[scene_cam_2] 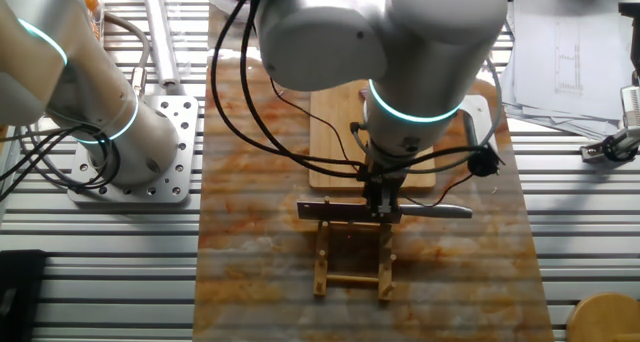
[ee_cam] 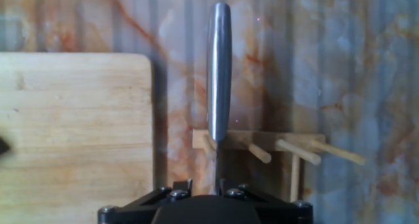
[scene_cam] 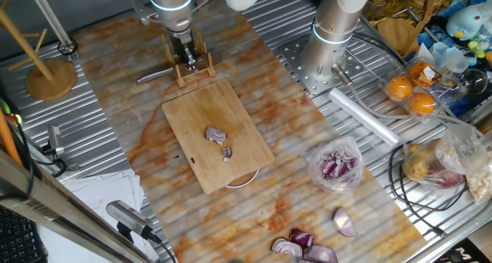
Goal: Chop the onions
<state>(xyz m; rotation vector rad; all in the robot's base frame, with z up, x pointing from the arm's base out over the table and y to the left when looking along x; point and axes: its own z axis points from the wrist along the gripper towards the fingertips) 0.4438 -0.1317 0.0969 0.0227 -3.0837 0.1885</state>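
Two small red-onion pieces (scene_cam: pixel 217 134) lie on the wooden cutting board (scene_cam: pixel 192 117), a wedge and a smaller bit beside it. The board also shows in the other fixed view (scene_cam_2: pixel 340 132) and the hand view (ee_cam: pixel 72 119). A steel knife (scene_cam: pixel 154 76) rests across a small wooden rack (scene_cam: pixel 196 69) beyond the board. My gripper (scene_cam: pixel 187 61) is low over the rack, its jaws either side of the knife (ee_cam: pixel 218 73) where the handle meets the blade. A gap shows between jaws and blade. The onions are hidden in the other two views.
A clear bag of chopped onion (scene_cam: pixel 337 164) and larger onion halves (scene_cam: pixel 304 246) lie on the near right. A second arm's base (scene_cam: pixel 330 48) stands at the back right, with oranges (scene_cam: pixel 411 94) beyond it. A wooden stand (scene_cam: pixel 50 74) is at the far left.
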